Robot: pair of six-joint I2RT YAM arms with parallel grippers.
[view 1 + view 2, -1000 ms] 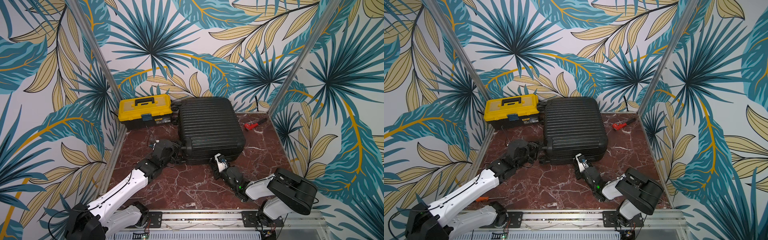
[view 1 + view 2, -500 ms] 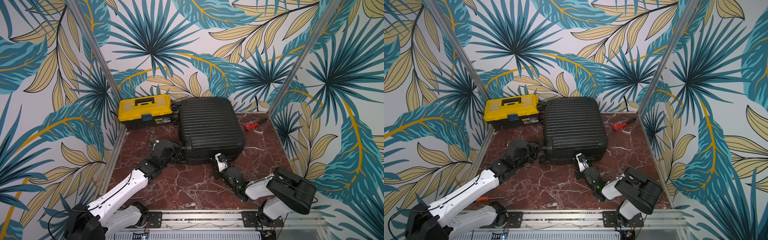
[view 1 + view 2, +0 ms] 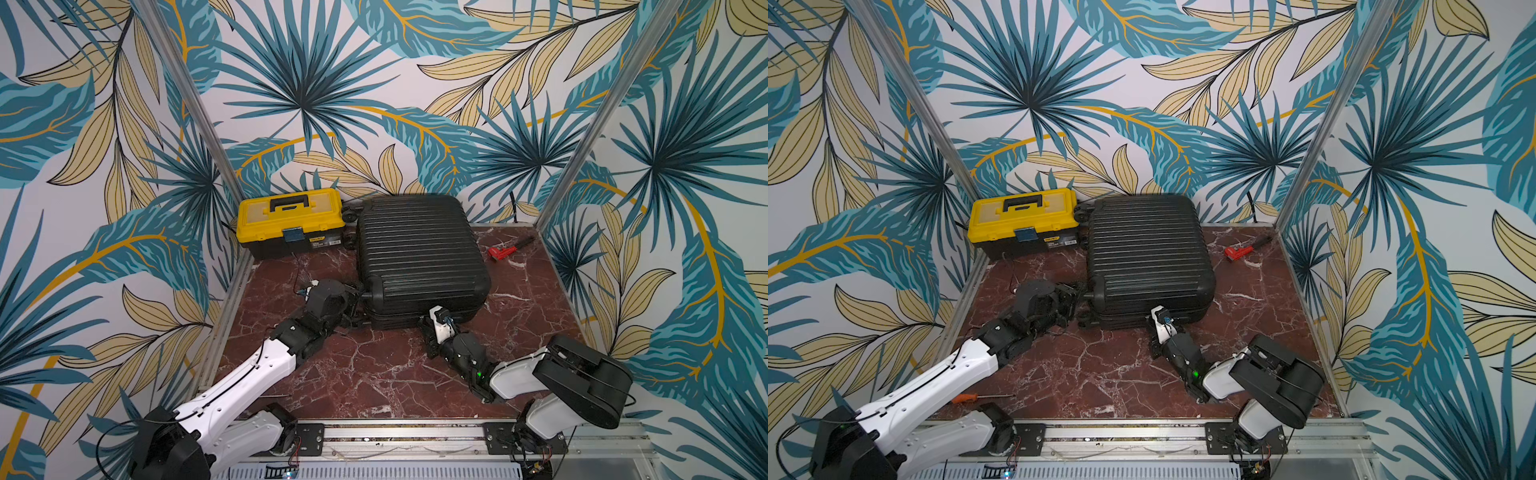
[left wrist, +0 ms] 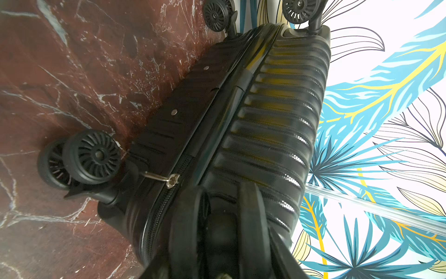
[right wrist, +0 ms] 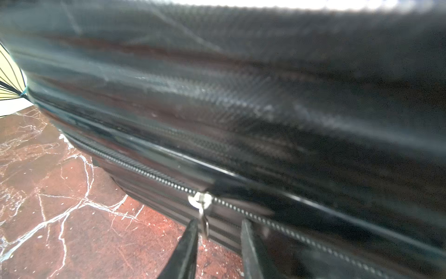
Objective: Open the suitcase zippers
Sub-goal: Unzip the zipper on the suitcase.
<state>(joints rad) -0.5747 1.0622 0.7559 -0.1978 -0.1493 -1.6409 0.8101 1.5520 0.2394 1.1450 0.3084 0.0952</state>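
The suitcase (image 3: 419, 257), a black hard shell with horizontal ribs and rounded corners, lies flat and closed at the far middle of the red-brown, white-veined marble table (image 3: 374, 374). A finely toothed black zipper track (image 5: 149, 172) runs along the seam on its near side.

The right gripper (image 5: 219, 222) is at that near side. Its fingers (image 5: 190, 239) are partly open, and a slim silver zipper pull (image 5: 204, 221) hangs between them, just beside 1 finger, not clamped. The left gripper (image 4: 222, 190) is at the near-left corner by the spoked black wheels (image 4: 93, 157). Its fingers stand apart around a dark, blurred part, and I cannot tell whether they grip it.

Since 1 second ago nothing has visibly moved. The suitcase's contents are hidden. The yellow-lidded toolbox (image 3: 291, 220), far left, has its lid down.
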